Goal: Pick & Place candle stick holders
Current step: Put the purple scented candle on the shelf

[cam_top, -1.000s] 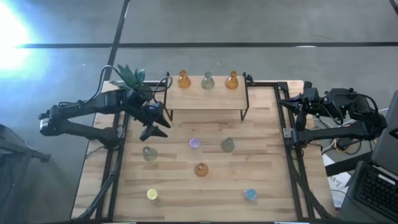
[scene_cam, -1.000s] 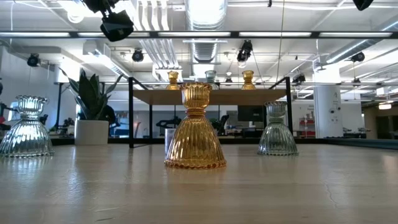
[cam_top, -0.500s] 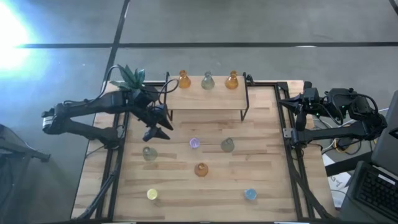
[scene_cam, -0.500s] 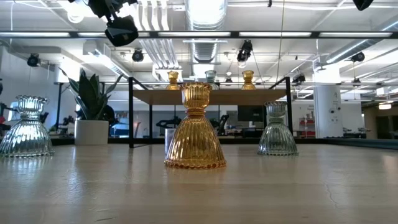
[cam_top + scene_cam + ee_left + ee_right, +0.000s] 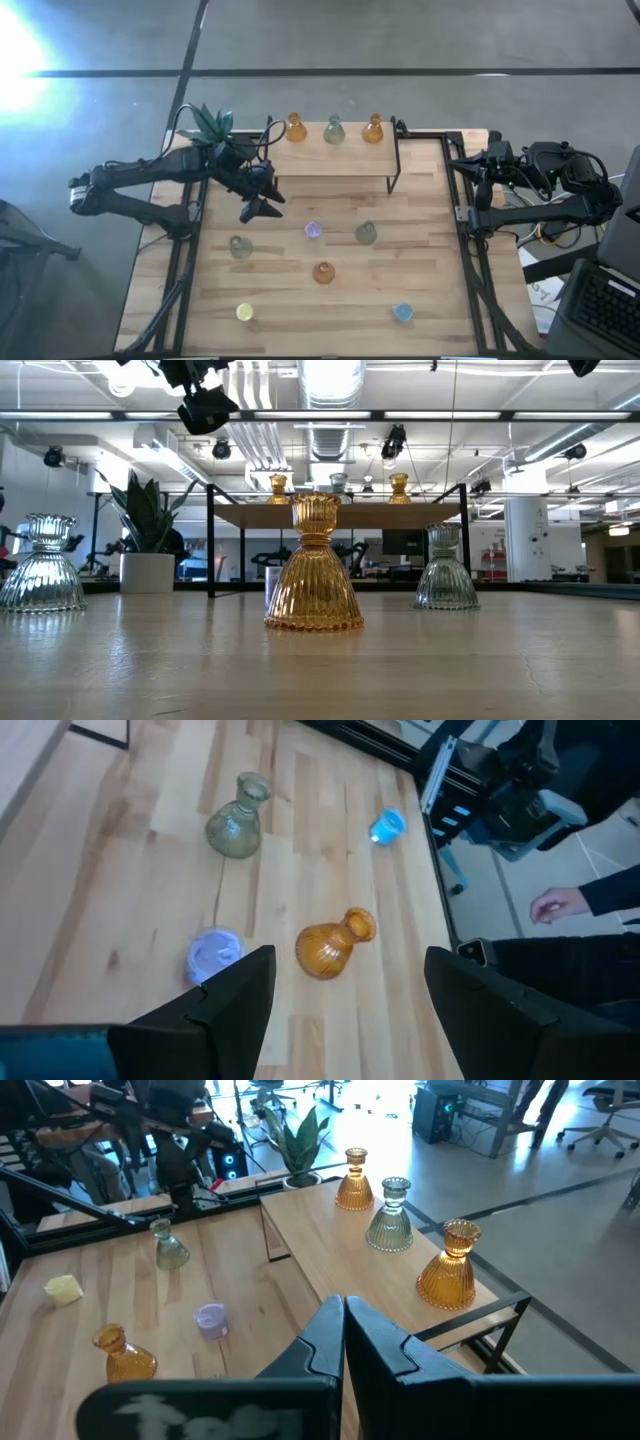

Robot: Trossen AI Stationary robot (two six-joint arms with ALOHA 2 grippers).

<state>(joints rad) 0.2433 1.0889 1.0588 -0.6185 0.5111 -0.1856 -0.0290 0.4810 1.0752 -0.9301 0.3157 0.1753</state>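
Left gripper (image 5: 258,207): fingers spread, holding nothing, raised above the table just in front of the raised shelf (image 5: 333,158).
Purple holder (image 5: 313,230): nearest loose piece, upright, beyond the gripper toward table centre and lower; likely next pick.
Amber holder (image 5: 323,272), grey-green holder (image 5: 366,233): upright, farther out.
Shelf: three holders already set in a row.
Right gripper (image 5: 343,1320): fingers together, empty, parked at the right edge, well apart.

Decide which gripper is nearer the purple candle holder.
Left. The left gripper hovers high above the table, nearer the purple candle holder; the right gripper waits at the table's far right edge.
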